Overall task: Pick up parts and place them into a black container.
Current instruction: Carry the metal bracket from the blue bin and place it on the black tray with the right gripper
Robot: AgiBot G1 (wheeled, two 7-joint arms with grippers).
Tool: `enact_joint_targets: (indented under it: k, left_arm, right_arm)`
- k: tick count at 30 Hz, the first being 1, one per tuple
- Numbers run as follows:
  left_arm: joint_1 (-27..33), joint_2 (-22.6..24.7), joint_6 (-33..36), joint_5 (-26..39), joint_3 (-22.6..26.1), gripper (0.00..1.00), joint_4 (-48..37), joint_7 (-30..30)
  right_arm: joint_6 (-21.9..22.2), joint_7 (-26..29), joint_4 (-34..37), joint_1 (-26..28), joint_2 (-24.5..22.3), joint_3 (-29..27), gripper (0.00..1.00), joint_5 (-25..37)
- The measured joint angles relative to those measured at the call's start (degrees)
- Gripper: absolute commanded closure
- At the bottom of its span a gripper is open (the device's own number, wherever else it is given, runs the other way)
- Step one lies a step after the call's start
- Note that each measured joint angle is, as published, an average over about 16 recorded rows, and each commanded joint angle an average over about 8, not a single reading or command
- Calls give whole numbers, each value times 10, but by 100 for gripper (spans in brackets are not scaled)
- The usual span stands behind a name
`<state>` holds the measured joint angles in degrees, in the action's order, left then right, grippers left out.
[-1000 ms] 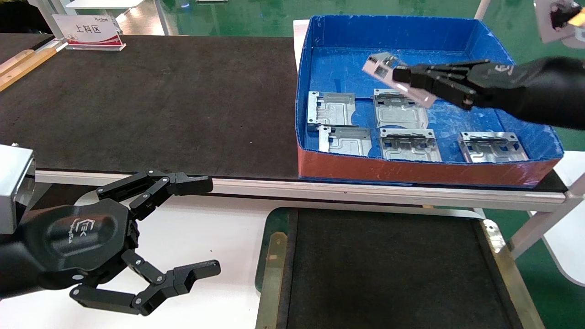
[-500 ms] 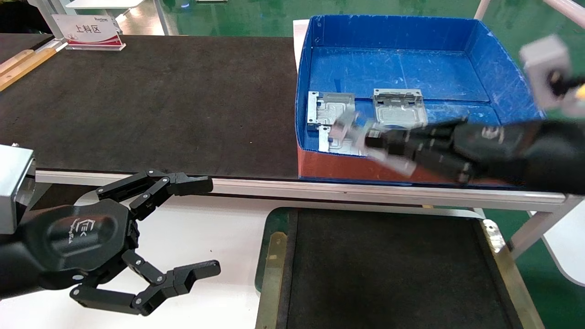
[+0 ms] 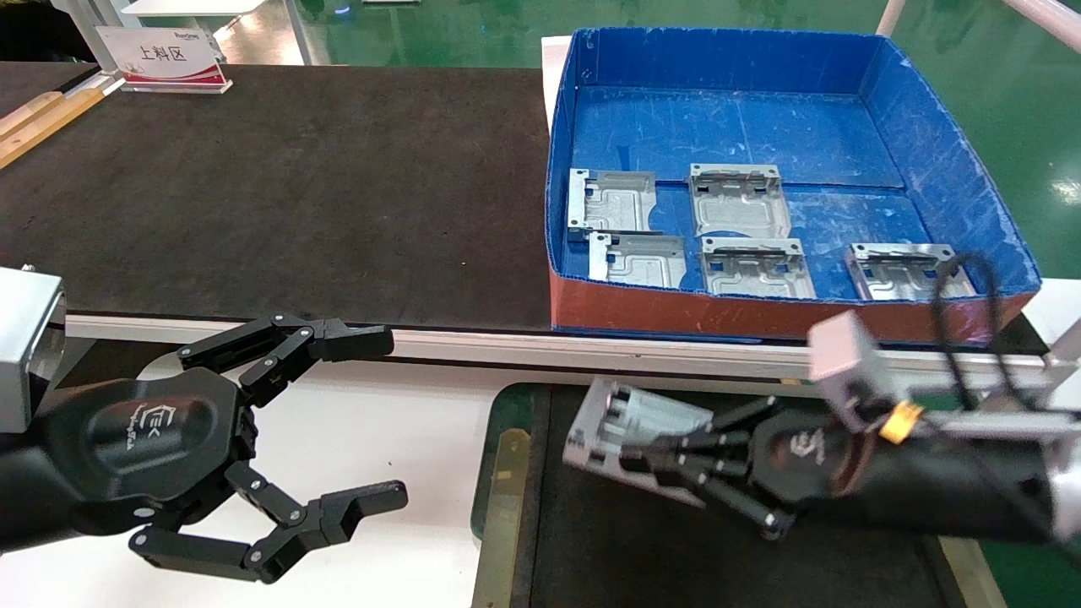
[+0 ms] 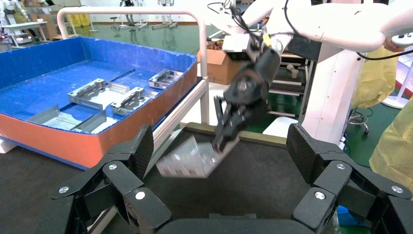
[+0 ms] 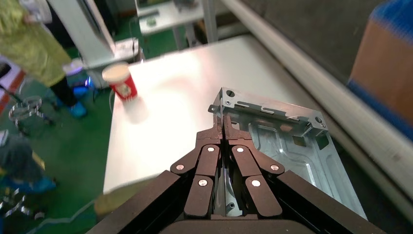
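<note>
- Lower left of the head view: left claw point(image 3: 372, 422) hung spread wide over the white tabletop point(image 3: 380, 439), holding nothing; parked there, likely to stay out of the working arm's way.
- Upper left to centre: large black mat point(image 3: 279, 186) lay bare, with a small sign point(image 3: 165, 57) at its far corner.
- Lower centre: black container point(image 3: 498, 473) sat with its green rim and brass strip showing; no part lay on the visible felt floor.
- Centre, just above that floor: right claw point(image 3: 629, 452) was pressed together on one edge of a carried part point(image 3: 604, 426), the plate tilted and not yet resting on the felt. Pinching it by the edge probably leaves the flat face free to settle when let go.
- Upper right: blue box point(image 3: 583, 127) held five remaining parts point(image 3: 739, 198) lying flat near its front wall, four in two close pairs and only the right one apart.
</note>
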<state>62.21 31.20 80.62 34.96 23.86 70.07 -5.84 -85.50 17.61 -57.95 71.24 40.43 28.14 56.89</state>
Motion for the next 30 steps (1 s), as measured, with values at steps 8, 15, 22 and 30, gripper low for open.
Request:
enact_joint_targets:
  k: [8,15,22,30]
  left_arm:
    - [0,0,0,0,0,0,0,0]
    - [0,0,0,0,0,0,0,0]
    - [0,0,0,0,0,0,0,0]
    - [0,0,0,0,0,0,0,0]
  right_arm:
    - [-14,-62,59,4,35,29,100,50]
    - [-21,-114,121,23,70,52,100,91]
    - [-23,-170,187,47,108,73,100,128]
    - [-16,-239,269,73,152,94,100,166]
